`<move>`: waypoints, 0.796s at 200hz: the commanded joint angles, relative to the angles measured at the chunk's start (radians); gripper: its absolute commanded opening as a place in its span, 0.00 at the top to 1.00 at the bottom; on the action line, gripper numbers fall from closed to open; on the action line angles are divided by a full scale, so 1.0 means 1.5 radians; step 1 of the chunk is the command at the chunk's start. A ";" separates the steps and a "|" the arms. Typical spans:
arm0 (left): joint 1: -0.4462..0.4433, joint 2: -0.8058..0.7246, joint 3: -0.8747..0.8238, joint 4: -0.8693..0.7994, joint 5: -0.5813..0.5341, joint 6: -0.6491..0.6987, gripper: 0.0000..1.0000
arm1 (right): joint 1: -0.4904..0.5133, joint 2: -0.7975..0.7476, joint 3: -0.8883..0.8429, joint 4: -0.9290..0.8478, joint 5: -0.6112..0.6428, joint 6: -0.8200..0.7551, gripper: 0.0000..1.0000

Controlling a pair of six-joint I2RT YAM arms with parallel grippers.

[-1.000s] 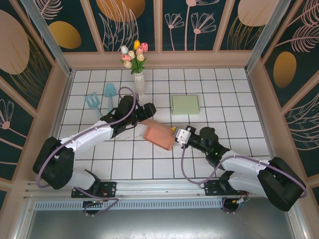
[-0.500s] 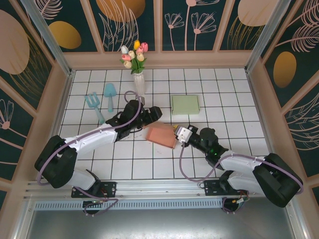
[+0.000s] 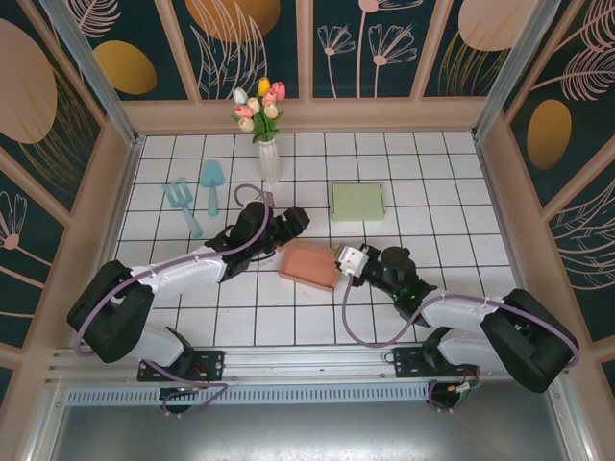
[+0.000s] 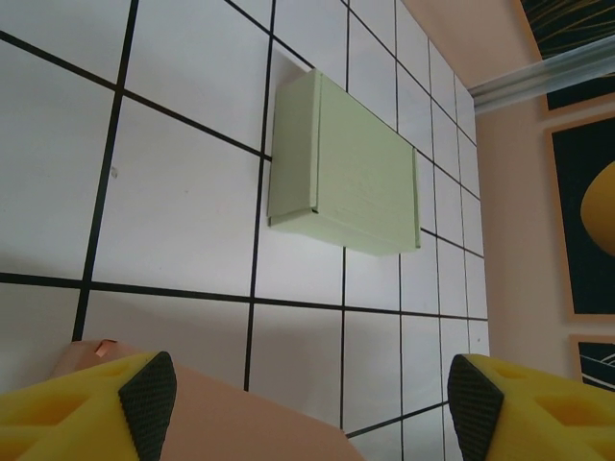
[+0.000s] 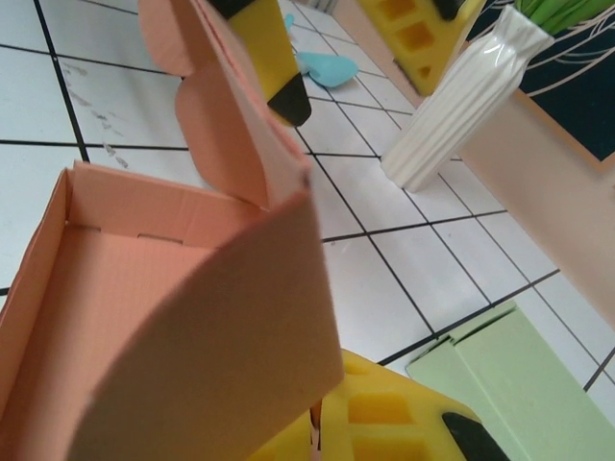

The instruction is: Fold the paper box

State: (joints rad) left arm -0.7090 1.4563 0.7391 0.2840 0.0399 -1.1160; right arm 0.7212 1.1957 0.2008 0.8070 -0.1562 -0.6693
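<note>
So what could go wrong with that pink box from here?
The paper box has its lid flap bowed rather than creased, so it might buckle off its fold line. The left gripper is open beside the side flap, which could spring back out.

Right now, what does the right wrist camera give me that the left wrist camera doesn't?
Right wrist adds: the open inside of the salmon-pink paper box, its raised rounded flap, the white ribbed vase and the teal scoop. Left wrist adds: the whole closed top of the pale green flat paper box, lying apart from the pink one, and the metal corner post. Both share the white tiled table, a part of the pink box and at least a corner of the green one.
</note>
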 commanded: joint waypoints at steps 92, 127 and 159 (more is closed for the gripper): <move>-0.052 0.022 0.081 0.007 0.058 -0.051 0.24 | 0.014 0.014 0.020 0.006 0.047 0.033 0.96; -0.060 0.026 0.092 -0.003 0.051 -0.044 0.24 | 0.014 0.013 0.020 0.001 0.046 0.034 0.96; -0.072 0.021 0.049 0.013 0.036 -0.038 0.25 | 0.015 0.008 0.023 -0.015 0.042 0.041 0.92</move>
State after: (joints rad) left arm -0.7353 1.4925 0.8272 0.2115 -0.0227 -1.1381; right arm 0.7273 1.2091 0.2008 0.8024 -0.0715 -0.6445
